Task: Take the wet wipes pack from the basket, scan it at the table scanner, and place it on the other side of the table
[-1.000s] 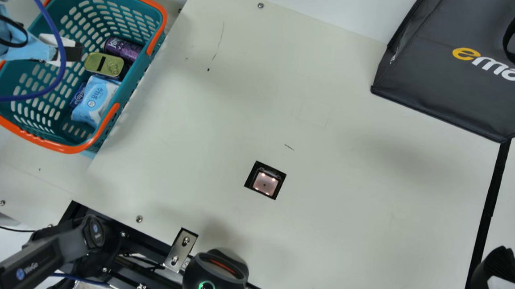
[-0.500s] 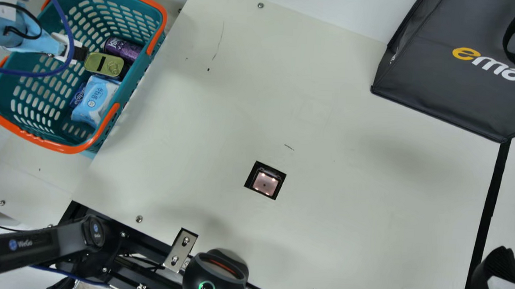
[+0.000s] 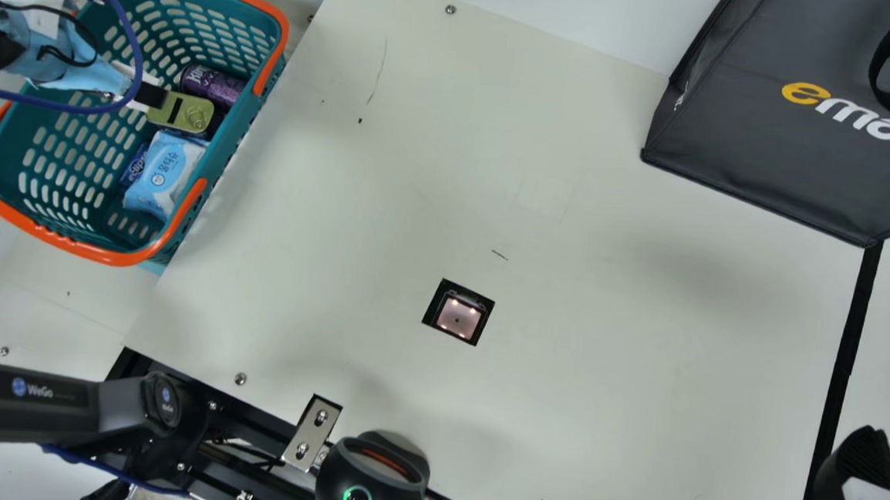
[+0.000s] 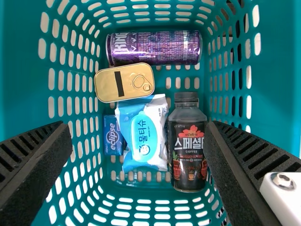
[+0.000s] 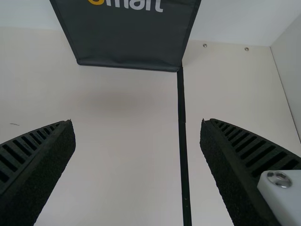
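Wipes [image 4: 141, 134]: lying in basket [image 3: 108, 258]
Left gripper [image 4: 139, 128]: gaping empty
Right gripper [image 5: 137, 126]: gaping
Scanner [image 3: 458, 317]: I'm owing scan, then placement

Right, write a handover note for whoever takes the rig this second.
Left gripper: open and empty, fingers reaching over the basket.
Right gripper: open and empty, over the right part of the table.
Wet wipes pack: in the basket, between a small blue packet and a dark coffee bottle, next to a gold tin.
Scanner: the lit square window set in the table.
Done: left arm is at the basket; pack not yet gripped.
Left: grasp the pack, scan it, place it on the table's other side.
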Tool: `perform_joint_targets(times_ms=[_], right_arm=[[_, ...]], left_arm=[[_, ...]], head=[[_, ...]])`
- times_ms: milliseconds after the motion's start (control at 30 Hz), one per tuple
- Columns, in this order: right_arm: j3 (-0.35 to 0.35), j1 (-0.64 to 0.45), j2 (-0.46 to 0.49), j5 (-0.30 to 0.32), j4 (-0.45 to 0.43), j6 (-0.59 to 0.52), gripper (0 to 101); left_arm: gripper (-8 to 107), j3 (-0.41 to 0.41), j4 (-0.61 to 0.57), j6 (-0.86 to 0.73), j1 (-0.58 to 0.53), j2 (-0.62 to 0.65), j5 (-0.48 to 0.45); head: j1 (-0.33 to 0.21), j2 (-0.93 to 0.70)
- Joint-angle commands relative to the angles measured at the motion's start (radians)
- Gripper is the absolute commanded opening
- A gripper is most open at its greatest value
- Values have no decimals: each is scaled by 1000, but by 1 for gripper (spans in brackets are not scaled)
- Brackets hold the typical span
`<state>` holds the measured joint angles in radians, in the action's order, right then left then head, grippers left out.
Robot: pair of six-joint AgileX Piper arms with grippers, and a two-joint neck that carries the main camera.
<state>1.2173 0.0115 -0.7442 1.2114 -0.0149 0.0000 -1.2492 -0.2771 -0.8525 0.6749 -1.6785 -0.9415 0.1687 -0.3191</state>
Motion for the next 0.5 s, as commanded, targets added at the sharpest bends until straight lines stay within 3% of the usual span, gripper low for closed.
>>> perform_joint_targets(times_ms=[0, 467], right_arm=[[0, 0, 0, 0, 0, 0, 95], [0, 0, 0, 0, 0, 0, 95]], left_arm=[[90, 3, 0, -3, -1, -14, 8], [90, 28, 10, -2, -22, -99, 92]], head=[[-30, -2], [-30, -2]])
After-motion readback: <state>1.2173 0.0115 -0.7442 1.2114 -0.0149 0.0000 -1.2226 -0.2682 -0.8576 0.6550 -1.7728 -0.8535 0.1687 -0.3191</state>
